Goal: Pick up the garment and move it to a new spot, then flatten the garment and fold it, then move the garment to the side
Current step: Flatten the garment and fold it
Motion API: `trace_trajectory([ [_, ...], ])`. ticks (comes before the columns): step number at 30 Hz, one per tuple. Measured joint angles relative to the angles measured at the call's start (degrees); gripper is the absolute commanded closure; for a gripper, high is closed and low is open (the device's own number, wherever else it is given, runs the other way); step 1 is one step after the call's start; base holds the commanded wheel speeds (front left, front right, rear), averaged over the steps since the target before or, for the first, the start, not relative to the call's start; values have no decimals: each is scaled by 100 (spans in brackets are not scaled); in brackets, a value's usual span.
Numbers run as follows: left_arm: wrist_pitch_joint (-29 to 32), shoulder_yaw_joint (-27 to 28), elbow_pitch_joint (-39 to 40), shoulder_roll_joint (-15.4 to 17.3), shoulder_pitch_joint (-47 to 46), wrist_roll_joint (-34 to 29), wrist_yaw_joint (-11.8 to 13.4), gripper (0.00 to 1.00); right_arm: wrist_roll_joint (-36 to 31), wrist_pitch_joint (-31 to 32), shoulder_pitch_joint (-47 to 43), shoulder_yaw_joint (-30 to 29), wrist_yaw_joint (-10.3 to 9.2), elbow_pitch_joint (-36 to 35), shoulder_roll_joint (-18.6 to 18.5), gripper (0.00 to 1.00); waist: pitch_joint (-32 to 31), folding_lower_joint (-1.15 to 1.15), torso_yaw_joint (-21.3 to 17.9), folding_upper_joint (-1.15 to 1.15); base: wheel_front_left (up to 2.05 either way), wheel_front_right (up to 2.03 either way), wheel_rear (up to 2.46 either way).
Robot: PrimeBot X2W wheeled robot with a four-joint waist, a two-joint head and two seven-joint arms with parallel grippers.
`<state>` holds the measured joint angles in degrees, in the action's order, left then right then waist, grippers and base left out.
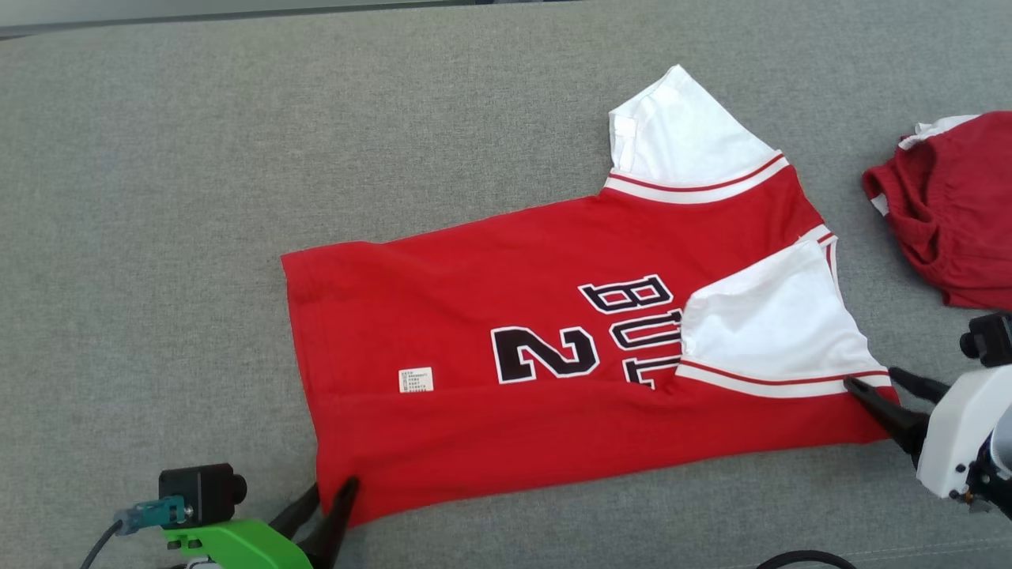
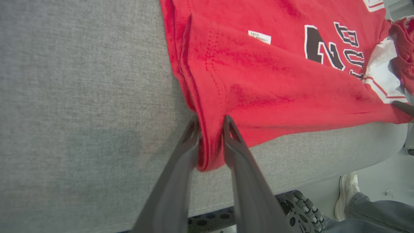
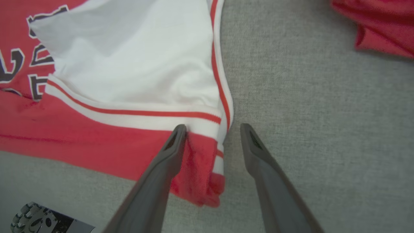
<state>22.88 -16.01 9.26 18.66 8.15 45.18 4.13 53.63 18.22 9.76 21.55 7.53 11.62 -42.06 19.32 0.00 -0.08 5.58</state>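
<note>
L hand [image 2: 211,120] sits at near-left hem corner of jersey [image 1: 474,316]. Fingers [image 2: 190,136] straddle the folded hem, cloth between them and touching both sides w/ a narrow gap. Can't tell if it's a live pinch or already slack.

R hand [image 3: 213,126] is at near-right shoulder corner and clearly open. One finger lies on the red cloth just below the striped band, the other is on bare tabletop [image 1: 158,197] just off the edge. Nothing gripped.

Jersey lies flat, mid tabletop, print up. Long axis runs left-right: hem at left, shoulders at right. Near sleeve [image 1: 767,332] is turned in over the lettering, and near long edge looks doubled over, so near-side fold reads as laid. Far sleeve [image 1: 680,134] sticks out to far right, not folded.

Key relation for the next move: the unfolded far long edge lies straight away from both hands, across the jersey's short width. L hand is nearer the hem end, R hand nearer the shoulder/sleeve end, so each would prob. take its own end of the far edge w/o crossing arms. Both need to let go and clear the near edge first, or the fold drags open.

Second red garment [image 1: 949,205] is bunched at right, apart from the jersey but near R arm's reach path. Shoe [image 2: 347,191] of a person shows past the tabletop edge.
</note>
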Motion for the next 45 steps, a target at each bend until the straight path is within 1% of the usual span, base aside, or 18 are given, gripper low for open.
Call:
trace_trajectory([
  [5, 43, 70, 415, 205, -163, -166, -2, 0, -174, 62, 463, -528, 0, -630, -46, 0, 154, 0, 33, 1, 0, 0, 0],
  [7, 85, 89, 492, 237, -518, -211, -18, 0, -286, 85, 836, -794, -3, -780, -63, 0, 259, 0, 67, 1, 0, 0, 0],
  [9, 127, 60, 359, 246, -1042, -391, -15, 0, -530, 143, 1254, -950, -3, -767, -1, 0, 387, 0, 116, 1, 0, 0, 0],
  [10, 134, 26, 248, 212, -1310, -458, -15, 0, -641, 183, 1495, -1007, -3, -691, 69, 0, 458, 0, 144, 1, 0, 0, 0],
  [13, 134, -178, -314, -96, -2168, -586, -46, 0, -1071, 274, 2285, -1028, -3, -343, 344, 0, 698, 0, 245, 1, 0, 0, 0],
  [16, 32, -319, -995, -261, -2931, -879, -64, 0, -1281, 397, 3005, -812, -5, 129, 727, 0, 964, 1, 360, 1, 0, 0, 0],
  [19, -102, -468, -1586, -495, -3409, -971, -151, 0, -1569, 423, 3560, -528, -3, 682, 916, 0, 1225, 2, 495, 0, 0, 0, 0],
  [22, -221, -576, -1924, -621, -3719, -994, -300, 0, -1678, 380, 3925, -361, -4, 1227, 1078, 0, 1408, 1, 676, 1, 0, 0, 0],
  [29, -338, -808, -2250, -828, -4077, -1047, -515, 0, -1885, 1, 4543, -74, -4, 2038, 1120, 0, 1665, 0, 1105, 1, 0, 0, 0],
  [34, -355, -844, -2248, -831, -4150, -1076, -536, 0, -1904, -272, 4862, 148, -5, 2375, 1117, 0, 1779, 0, 1277, 1, 0, 0, 0],
  [35, -354, -842, -2247, -804, -4157, -1088, -531, 0, -1879, -314, 4912, 200, -5, 2418, 1120, 6, 1794, 0, 1292, 1, 0, 0, 0],
  [36, -354, -833, -2245, -784, -4161, -1092, -527, 0, -1834, -356, 4946, 248, -5, 2457, 1121, 51, 1805, 0, 1301, 1, 0, 0, 0],
  [37, -356, -824, -2245, -783, -4163, -1094, -501, 0, -1796, -401, 4967, 301, -5, 2499, 1122, 58, 1808, 0, 1302, 1, 0, 0, 0],
  [41, -357, -791, -2277, -733, -4171, -1127, -460, 0, -1636, -522, 5036, 546, -5, 2609, 1126, 57, 1777, 0, 1258, 2, 0, 0, 0],
  [42, -355, -782, -2294, -728, -4175, -1113, -456, 0, -1593, -536, 5039, 604, -5, 2625, 1124, 70, 1768, 0, 1243, 1, 0, 0, 0],
  [43, -353, -775, -2315, -726, -4201, -1091, -455, 0, -1552, -557, 5045, 667, -5, 2640, 1122, 70, 1758, 0, 1228, 1, 0, 0, 0],
  [44, -345, -766, -2351, -727, -4224, -1057, -455, 0, -1505, -558, 5052, 726, -5, 2649, 1121, 100, 1747, 0, 1212, 2, 0, 0, 0],
  [45, -335, -747, -2398, -728, -4253, -1016, -456, 0, -1449, -557, 5057, 784, -4, 2650, 1122, 100, 1739, 0, 1194, 2, 0, 0, 0],
])
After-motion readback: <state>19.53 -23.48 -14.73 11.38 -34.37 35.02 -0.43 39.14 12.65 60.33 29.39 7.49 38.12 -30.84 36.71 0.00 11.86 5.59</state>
